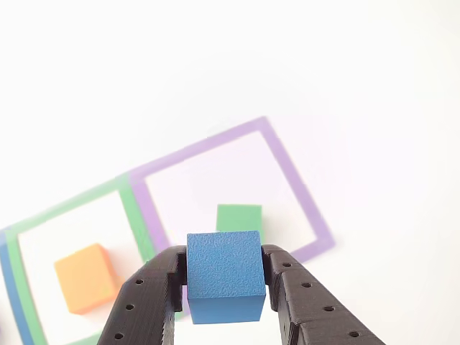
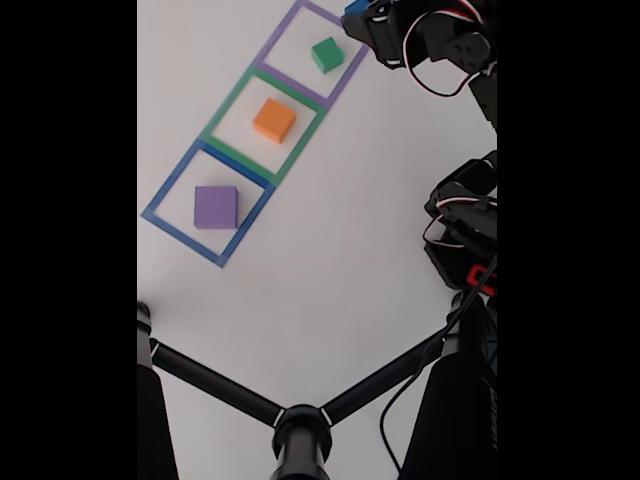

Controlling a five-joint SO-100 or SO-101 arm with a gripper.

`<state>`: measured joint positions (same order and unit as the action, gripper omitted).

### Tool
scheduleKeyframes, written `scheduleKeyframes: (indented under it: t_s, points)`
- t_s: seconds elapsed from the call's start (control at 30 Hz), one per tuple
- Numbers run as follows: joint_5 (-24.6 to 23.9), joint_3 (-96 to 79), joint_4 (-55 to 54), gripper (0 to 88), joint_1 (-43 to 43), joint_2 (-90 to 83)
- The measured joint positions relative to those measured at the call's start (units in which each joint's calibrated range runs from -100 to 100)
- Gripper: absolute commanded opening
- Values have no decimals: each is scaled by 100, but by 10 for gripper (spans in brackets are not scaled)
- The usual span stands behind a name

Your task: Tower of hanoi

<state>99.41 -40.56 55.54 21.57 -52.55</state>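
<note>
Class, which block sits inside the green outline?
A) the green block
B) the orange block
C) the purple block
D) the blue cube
B: the orange block lies within the green outline, while the gripper holds the blue cube.

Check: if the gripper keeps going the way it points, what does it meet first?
Likely the green block in the purple outline, just ahead of the gripper, which holds the blue cube. Depth is unclear, so height above it is uncertain.
</note>
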Motion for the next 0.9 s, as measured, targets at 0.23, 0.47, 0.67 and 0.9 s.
scheduleKeyframes:
  t_s: [0.23,0.47,0.67,0.9]
  points:
    - [0,-2141,-2335,37,41,-93]
    - [0,-3403,-4406,37,90,439]
    - [0,-3681,-5650,37,82,1216]
    - [0,-3690,-6645,37,82,2085]
